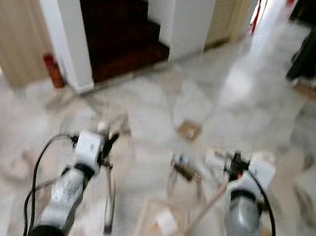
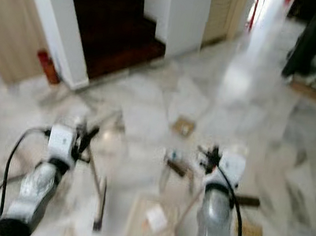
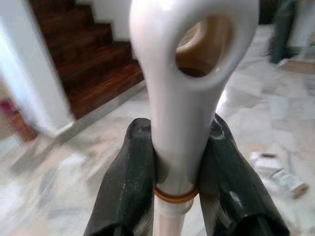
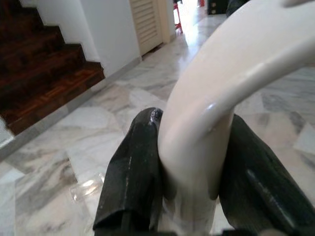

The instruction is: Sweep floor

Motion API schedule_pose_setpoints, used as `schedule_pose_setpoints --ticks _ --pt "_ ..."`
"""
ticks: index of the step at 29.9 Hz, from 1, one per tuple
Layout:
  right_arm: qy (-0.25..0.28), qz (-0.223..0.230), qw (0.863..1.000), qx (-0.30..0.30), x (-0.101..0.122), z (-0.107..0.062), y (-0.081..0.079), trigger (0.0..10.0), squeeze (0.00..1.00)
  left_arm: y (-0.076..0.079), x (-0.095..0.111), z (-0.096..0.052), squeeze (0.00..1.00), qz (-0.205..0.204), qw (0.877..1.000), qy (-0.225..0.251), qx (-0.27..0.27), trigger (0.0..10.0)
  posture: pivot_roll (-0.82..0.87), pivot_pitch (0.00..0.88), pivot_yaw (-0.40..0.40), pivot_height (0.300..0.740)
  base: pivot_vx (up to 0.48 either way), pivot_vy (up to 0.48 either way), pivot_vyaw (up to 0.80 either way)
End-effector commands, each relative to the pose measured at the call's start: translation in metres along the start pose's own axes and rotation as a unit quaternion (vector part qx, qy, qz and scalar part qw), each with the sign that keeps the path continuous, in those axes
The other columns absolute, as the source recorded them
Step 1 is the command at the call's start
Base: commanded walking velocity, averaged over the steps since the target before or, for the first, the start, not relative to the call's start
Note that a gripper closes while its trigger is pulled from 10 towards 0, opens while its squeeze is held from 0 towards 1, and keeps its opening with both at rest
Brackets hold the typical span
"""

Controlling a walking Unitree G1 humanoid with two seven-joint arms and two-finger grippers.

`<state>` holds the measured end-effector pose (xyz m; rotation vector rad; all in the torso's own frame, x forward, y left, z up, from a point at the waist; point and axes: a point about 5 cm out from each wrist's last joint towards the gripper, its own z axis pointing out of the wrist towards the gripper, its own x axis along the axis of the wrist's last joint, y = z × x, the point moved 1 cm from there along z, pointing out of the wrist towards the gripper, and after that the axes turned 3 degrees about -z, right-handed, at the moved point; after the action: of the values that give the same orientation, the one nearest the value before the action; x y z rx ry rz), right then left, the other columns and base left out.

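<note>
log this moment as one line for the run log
left gripper: shut on broom handle | right gripper: shut on dustpan handle | litter on marble floor | stairs ahead

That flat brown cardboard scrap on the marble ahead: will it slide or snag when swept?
The cardboard scrap looks thin and light, so it will probably slide easily. The marble floor is glossy, so it may skid ahead. Lying flat, it might slip under bristles.
</note>
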<state>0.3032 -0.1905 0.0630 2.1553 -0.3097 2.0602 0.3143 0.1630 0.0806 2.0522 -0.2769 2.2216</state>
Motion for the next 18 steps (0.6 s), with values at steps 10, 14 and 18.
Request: schedule_pose_setpoints --ticks 10,14,18 --pt "0.023 0.012 0.999 0.027 0.0122 0.0030 -0.0166 10.0 0.00 -0.0066 0.0106 0.0015 0.00 0.017 1.000 0.020 0.004 10.0 0.00 0.015 0.046 0.740 0.000 0.123 0.43" --pt "0.023 0.016 0.999 0.029 0.0125 0.0034 -0.0177 10.0 0.00 -0.0075 0.0122 0.0022 0.00 0.020 1.000 0.021 0.004 10.0 0.00 0.021 0.046 0.740 0.000 0.000 0.79" --pt "0.022 0.019 0.999 0.029 0.0123 0.0033 -0.0181 10.0 0.00 -0.0086 0.0129 0.0022 0.00 0.019 1.000 0.021 0.006 10.0 0.00 0.022 0.047 0.740 0.000 0.000 0.76"
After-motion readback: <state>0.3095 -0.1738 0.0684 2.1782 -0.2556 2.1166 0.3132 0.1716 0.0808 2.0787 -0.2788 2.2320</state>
